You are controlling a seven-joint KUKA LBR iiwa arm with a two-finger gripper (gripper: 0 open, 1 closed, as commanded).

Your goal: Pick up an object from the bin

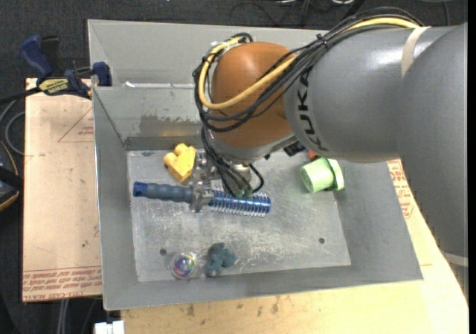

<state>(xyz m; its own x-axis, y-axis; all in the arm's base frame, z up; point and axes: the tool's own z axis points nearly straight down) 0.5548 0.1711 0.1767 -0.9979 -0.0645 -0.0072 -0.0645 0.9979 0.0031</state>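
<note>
My gripper (204, 193) hangs low in the middle of the bin, its fingers down at a blue brush (238, 204) that lies across the floor. The brush's dark blue handle runs to the left of the fingers and its bristled head to the right. The fingertips sit right at the joint between handle and head, and whether they grip it is hidden. A yellow plastic block (181, 161) lies just behind and left of the gripper.
A light green roll (320, 175) lies at the right side of the bin. Near the front wall sit a shiny small ball (183, 265) and a dark teal lump (219, 258). The arm with its orange cover and cables hides the bin's back middle.
</note>
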